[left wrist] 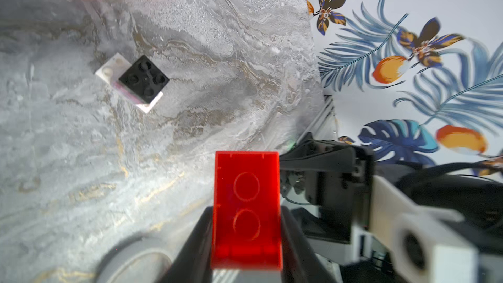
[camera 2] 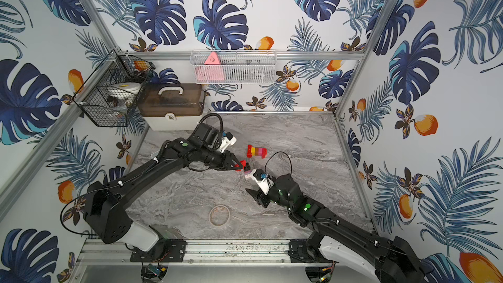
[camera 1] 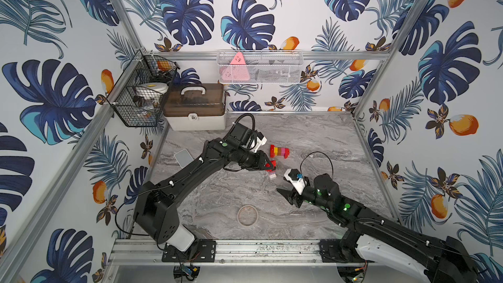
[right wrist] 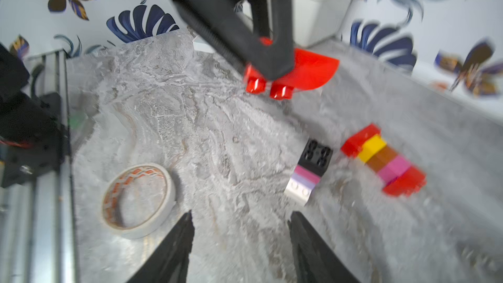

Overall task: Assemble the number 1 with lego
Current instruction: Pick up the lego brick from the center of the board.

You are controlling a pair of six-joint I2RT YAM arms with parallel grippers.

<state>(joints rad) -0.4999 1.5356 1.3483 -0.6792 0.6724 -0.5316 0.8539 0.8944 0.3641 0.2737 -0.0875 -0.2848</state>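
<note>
Red brick (left wrist: 246, 186) sits pinched in the left pincer (camera 1: 268, 166); right pincer (right wrist: 241, 219) hangs spread above the table (right wrist: 217, 132).

One red brick (left wrist: 246, 208), a row of five (camera 1: 279, 151), a stack of four (right wrist: 309, 172); one tape ring (right wrist: 138, 231), one grey box (camera 1: 183, 158).

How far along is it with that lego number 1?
Done: a five-brick coloured bar lies joined on the table. In hand: the left gripper holds a red brick; the right gripper is open and empty. Left: likely adding that brick and the small black-topped stack.
</note>
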